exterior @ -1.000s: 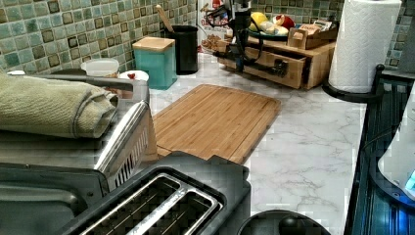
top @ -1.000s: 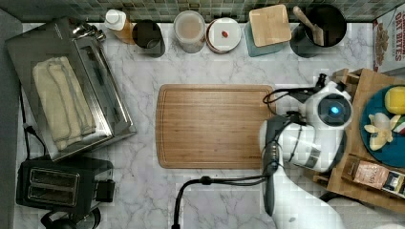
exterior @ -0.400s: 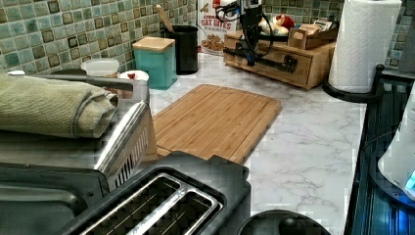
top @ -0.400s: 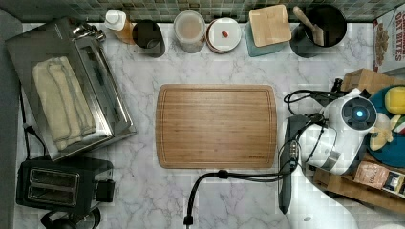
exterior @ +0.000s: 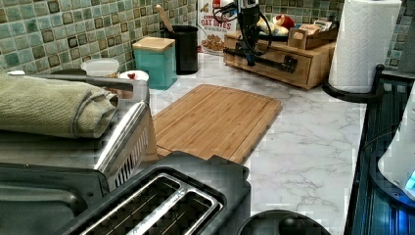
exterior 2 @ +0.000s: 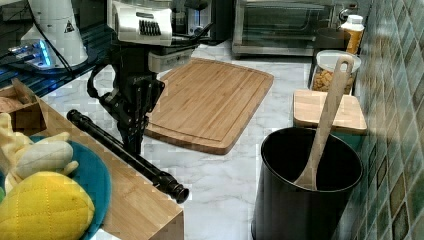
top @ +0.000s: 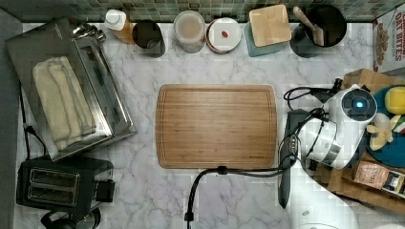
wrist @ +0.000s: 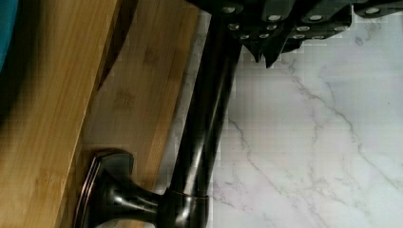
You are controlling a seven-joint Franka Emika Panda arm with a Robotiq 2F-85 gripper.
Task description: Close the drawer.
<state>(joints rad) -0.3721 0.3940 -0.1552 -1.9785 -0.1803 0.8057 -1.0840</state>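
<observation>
the drawer (exterior: 274, 62) is seen at the base of a light-wood organiser that stands against the tiled wall, at the top view's right edge and at the far end of the counter in the left view. its front carries a long dark bar handle (exterior 2: 127, 155), held off the wood by a flared dark post visible in the wrist view. in the left view the drawer front looks about flush with the organiser's body; whether it is fully home cannot be told.

the gripper (exterior 2: 134, 142) is pointed down at the handle, its tips right against the bar roughly at mid-length in the right view. in the wrist view the black fingers (wrist: 266, 45) are seen just beside the bar on the marble side, their tips close together.

a teal plate with a yellow plush fruit (exterior 2: 42, 207) and a pale banana-shaped toy is carried on top of the organiser. a cutting board (top: 217, 126) lies flat on the marble counter (top: 239, 200), well apart from the drawer. a black utensil holder (exterior 2: 305, 185) with a wooden spoon stands near the tiled wall, beside a teal canister with a square wooden lid (top: 270, 25). a toaster oven with a folded towel (top: 62, 102) on it and a black toaster (top: 50, 186) are set at the top view's left.
</observation>
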